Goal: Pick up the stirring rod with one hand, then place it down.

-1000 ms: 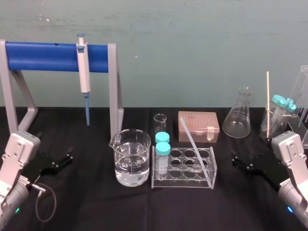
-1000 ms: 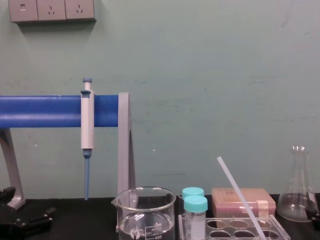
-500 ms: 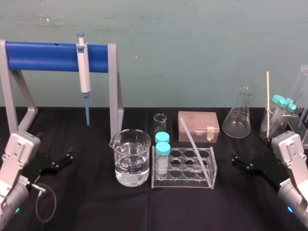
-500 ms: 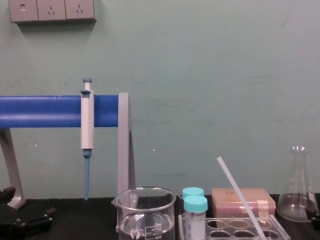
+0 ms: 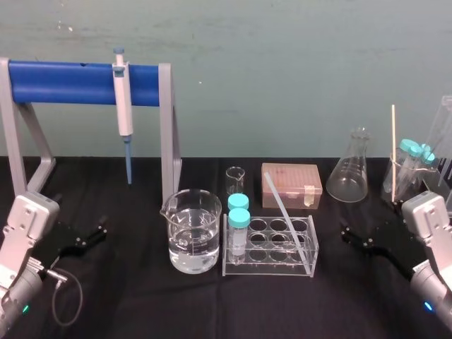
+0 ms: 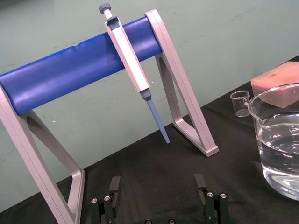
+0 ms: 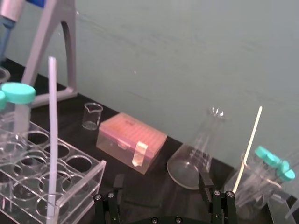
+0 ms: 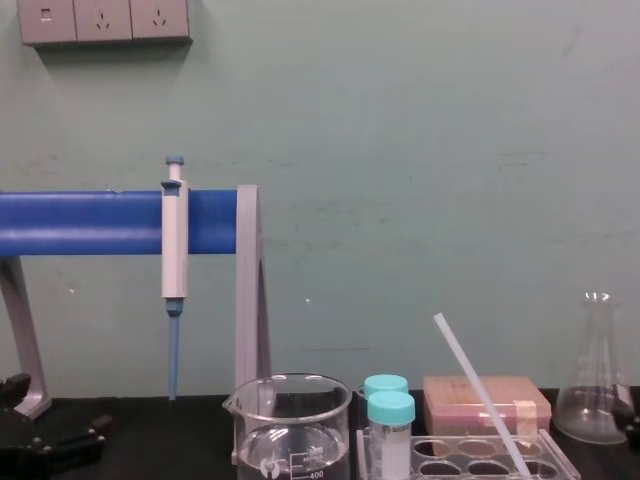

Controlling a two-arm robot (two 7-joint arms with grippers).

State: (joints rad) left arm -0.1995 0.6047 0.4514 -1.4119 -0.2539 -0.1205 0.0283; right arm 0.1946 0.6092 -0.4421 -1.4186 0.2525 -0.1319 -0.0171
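Almost nothing has moved. At the lower left, the left tool (image 5: 95, 236) waits, spread wide and empty. In the middle, the stirring rod (image 5: 286, 213) leans in the clear rack (image 5: 265, 268). At the lower right, the right tool (image 5: 351, 236), also wide and empty, only shifted a bit. The pick-up has not started.

Left gripper (image 5: 95, 232) parked low, well left of the tube rack (image 5: 270, 247), fingers spread wide. Right gripper (image 5: 347, 235) low, near the rack's right end, fingers likewise spread, pointing inward.
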